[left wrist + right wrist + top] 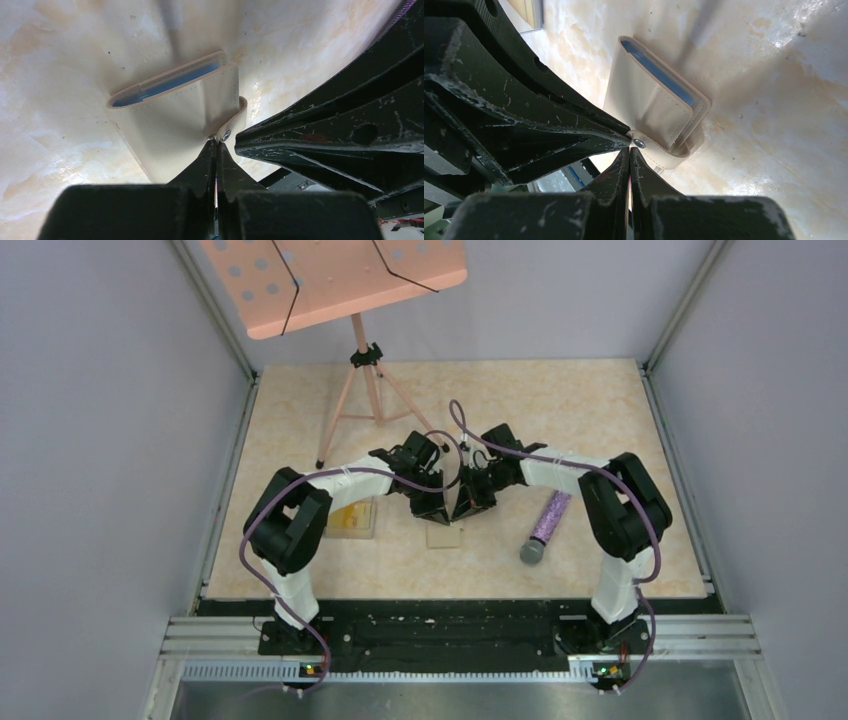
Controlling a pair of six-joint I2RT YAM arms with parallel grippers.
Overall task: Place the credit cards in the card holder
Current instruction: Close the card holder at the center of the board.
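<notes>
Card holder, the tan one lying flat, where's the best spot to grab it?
Probably pinch the snap strap on the card holder's side edge, next to its blue-lined opening, coming in from that side. It curls away from the body, which lies flat on the table.

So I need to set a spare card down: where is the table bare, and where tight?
Bare: the table's far right, between the music stand's legs, the right wall and the microphone; also the near strip in front of the card holder. Crowded: the middle, where left gripper and right gripper meet at it.
</notes>
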